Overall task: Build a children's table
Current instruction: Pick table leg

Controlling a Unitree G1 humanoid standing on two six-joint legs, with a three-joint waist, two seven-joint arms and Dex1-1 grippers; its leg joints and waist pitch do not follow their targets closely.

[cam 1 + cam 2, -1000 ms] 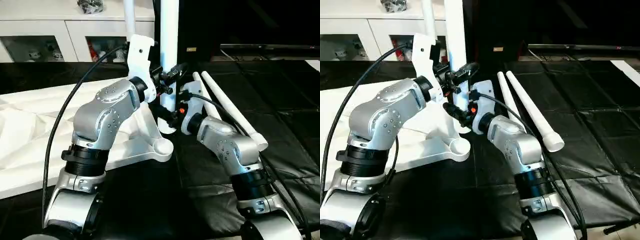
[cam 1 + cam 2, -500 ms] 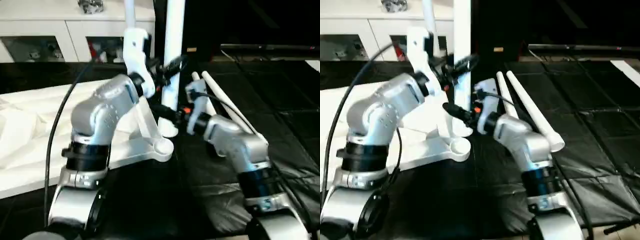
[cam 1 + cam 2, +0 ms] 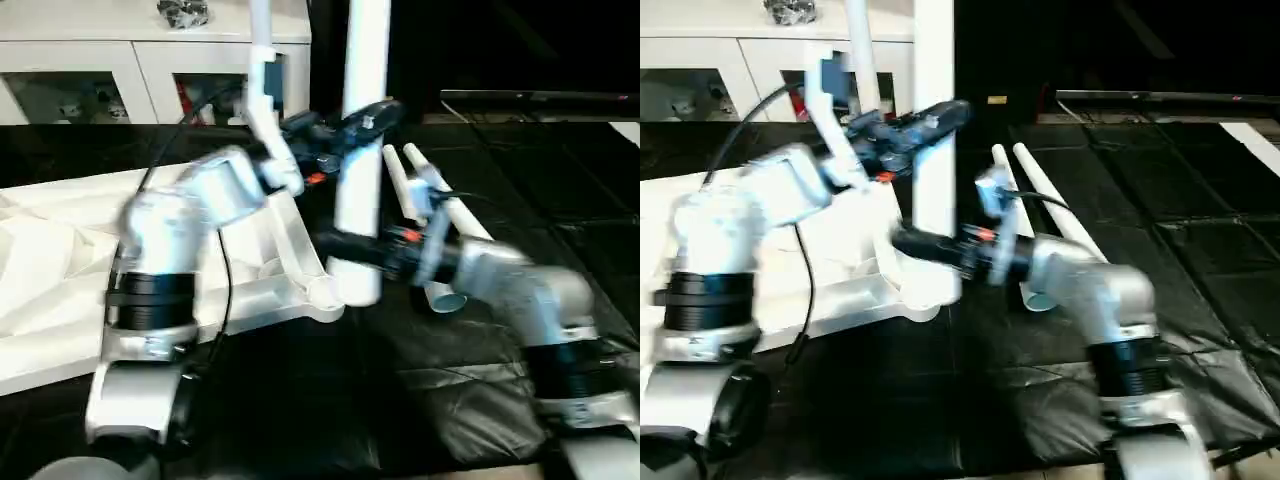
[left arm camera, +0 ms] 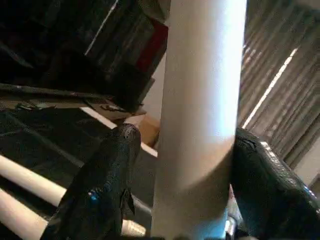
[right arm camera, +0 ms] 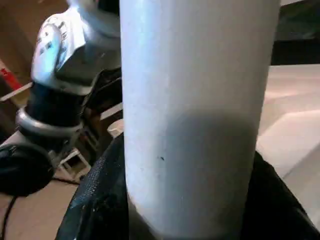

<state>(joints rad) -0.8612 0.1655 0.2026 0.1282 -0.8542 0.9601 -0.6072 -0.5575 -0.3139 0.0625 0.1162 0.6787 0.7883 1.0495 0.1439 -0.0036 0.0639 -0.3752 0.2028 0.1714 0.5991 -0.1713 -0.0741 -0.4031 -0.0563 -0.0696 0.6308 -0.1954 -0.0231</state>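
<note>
white leg (image 3: 360, 160) stands upright just beside the tabletop (image 3: 60, 270) corner socket; left gripper (image 3: 350, 125) is open around it high up, right gripper (image 3: 345, 250) clamps it low, both forearms reaching inward.

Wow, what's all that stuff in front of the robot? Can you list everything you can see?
Table top: one, white, lying ribbed underside up on the left, with a round corner socket facing up.
Held leg: one, white, upright beside that corner socket, gripped by the right gripper.
Fitted leg: one, white, standing up farther back.
Loose legs: two, white, lying side by side on the mat to the right.
Mat: black, quilted, covering the work table.
Cabinet: white, glass-fronted shelves, at the back.
Left gripper: black fingers, high on the held leg.
Right gripper: black fingers, low on the held leg.
</note>
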